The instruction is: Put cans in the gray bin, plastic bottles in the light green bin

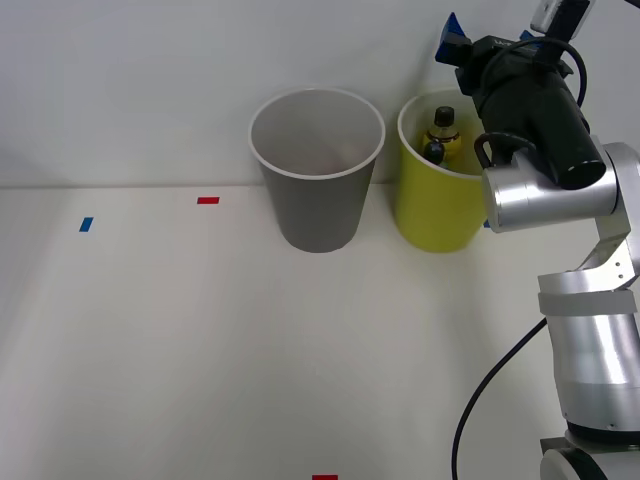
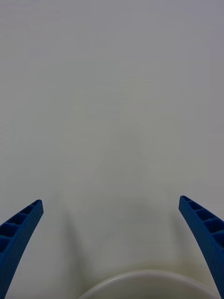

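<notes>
The gray bin (image 1: pixel 317 170) stands at the back of the table, its pale inside showing nothing. Right beside it is the light green bin (image 1: pixel 436 180), holding plastic bottles: a yellow one with a gold neck and black cap (image 1: pixel 443 130) and a second black cap (image 1: pixel 434 152) in front of it. My right gripper (image 1: pixel 452 40) hovers above the green bin's far rim, close to the wall. In the right wrist view the gripper (image 2: pixel 111 210) is open, with blue ribbed fingers (image 2: pixel 21 224) spread wide, nothing between them, and a white bin rim (image 2: pixel 149 275) below. No cans are in view.
A white wall rises directly behind both bins. Small tape marks lie on the white table (image 1: pixel 250 350): a red one (image 1: pixel 208 200), a blue one (image 1: pixel 86 224), and another red one (image 1: pixel 324 478) at the front edge.
</notes>
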`<control>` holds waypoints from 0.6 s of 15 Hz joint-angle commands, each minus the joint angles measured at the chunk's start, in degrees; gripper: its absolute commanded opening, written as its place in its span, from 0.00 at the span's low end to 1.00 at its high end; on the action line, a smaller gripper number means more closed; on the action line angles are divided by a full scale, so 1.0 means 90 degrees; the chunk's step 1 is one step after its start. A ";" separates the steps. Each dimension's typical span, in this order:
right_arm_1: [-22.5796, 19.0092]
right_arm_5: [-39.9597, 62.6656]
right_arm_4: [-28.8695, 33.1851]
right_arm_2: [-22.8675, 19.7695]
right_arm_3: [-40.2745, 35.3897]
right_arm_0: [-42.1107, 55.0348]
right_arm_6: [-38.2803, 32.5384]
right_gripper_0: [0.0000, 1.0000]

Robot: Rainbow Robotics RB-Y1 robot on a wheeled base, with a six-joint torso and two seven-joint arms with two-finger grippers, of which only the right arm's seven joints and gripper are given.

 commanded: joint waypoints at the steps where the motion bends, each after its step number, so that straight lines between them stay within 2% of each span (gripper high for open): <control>1: 0.0000 -0.0001 -0.0050 0.0000 -0.0008 0.0000 -0.0011 1.00; 7: -0.0118 -0.0001 -0.0138 -0.0020 -0.0105 0.0000 -0.0040 1.00; 9: -0.0215 -0.0011 -0.0519 -0.0039 -0.0252 0.0059 -0.0030 1.00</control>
